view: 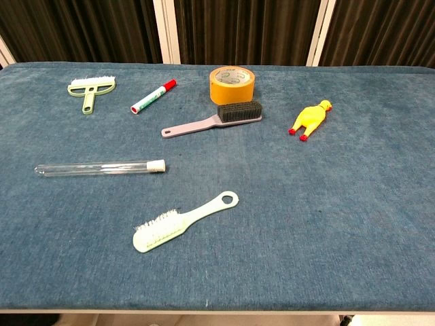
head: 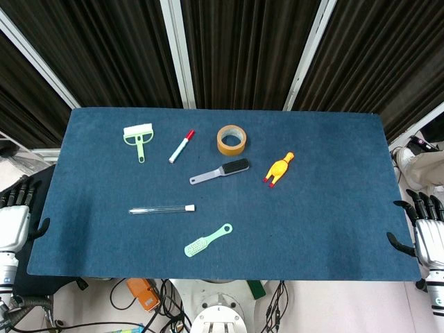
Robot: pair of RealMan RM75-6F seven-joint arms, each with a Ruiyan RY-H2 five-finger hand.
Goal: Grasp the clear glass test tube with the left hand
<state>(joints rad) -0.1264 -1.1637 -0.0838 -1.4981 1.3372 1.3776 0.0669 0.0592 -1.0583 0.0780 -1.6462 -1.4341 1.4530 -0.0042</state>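
Observation:
The clear glass test tube lies flat on the blue table, white cap pointing right, left of centre. My left hand hangs at the table's left edge in the head view, well apart from the tube, fingers spread and holding nothing. At the right edge my right hand sits with fingers apart and nothing in it. Neither hand shows in the chest view.
On the blue table: a pale green brush just in front of the tube, a grey brush, a tape roll, a red-capped marker, a green scraper, a yellow rubber chicken.

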